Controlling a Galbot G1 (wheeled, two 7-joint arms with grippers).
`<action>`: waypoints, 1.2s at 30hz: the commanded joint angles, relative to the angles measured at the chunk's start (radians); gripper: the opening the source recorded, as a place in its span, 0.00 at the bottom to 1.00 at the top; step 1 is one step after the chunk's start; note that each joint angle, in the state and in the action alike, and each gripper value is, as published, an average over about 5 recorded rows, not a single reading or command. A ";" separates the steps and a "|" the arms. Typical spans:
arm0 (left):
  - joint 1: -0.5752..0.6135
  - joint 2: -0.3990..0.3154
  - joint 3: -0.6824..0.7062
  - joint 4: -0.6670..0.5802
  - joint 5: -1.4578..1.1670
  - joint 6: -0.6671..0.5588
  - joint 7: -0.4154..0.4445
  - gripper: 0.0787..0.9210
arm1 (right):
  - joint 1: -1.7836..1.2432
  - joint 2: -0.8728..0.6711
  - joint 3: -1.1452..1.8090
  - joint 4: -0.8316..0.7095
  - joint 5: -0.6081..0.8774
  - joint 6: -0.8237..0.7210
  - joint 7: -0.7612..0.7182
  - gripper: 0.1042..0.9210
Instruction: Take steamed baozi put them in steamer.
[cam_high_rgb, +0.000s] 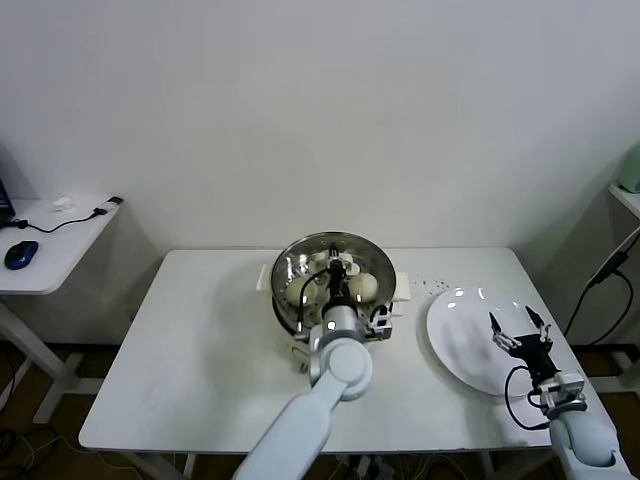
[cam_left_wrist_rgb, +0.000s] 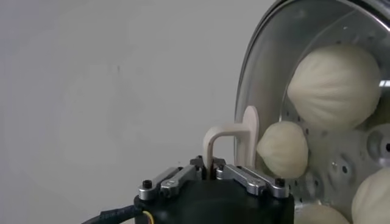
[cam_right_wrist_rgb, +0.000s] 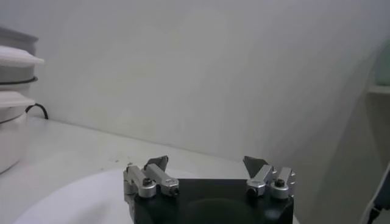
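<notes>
The steamer (cam_high_rgb: 283, 262) is a shiny steel pot on the middle of the white table, and several cream-white steamed baozi (cam_high_rgb: 363, 287) lie on its perforated tray. My left gripper (cam_high_rgb: 340, 274) is above the middle of the pot. In the left wrist view the left gripper (cam_left_wrist_rgb: 244, 131) has its dark fingers (cam_left_wrist_rgb: 250, 137) around the cream handle of the clear lid, and a small baozi (cam_left_wrist_rgb: 283, 150) lies under the lid behind the handle. A bigger baozi (cam_left_wrist_rgb: 337, 85) lies beyond it. My right gripper (cam_high_rgb: 518, 322) hangs open and empty over a white plate (cam_high_rgb: 460, 345).
The white plate (cam_right_wrist_rgb: 67, 195) shows bare under the right gripper (cam_right_wrist_rgb: 206, 161). A side table with a blue mouse (cam_high_rgb: 20, 253) stands at the far left. A shelf (cam_high_rgb: 626, 196) and a dangling cable (cam_high_rgb: 600, 272) are at the far right, and the wall runs close behind the table.
</notes>
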 joint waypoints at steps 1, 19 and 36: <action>0.006 0.019 0.009 -0.066 0.024 0.034 0.067 0.18 | 0.002 0.000 0.003 -0.003 -0.001 0.000 -0.001 0.88; 0.138 0.193 0.004 -0.340 0.002 0.046 0.132 0.80 | 0.018 0.004 0.007 -0.017 -0.002 -0.007 -0.002 0.88; 0.463 0.345 -0.279 -0.683 -0.470 -0.117 -0.220 0.88 | 0.009 -0.006 0.011 0.053 -0.002 -0.096 0.008 0.88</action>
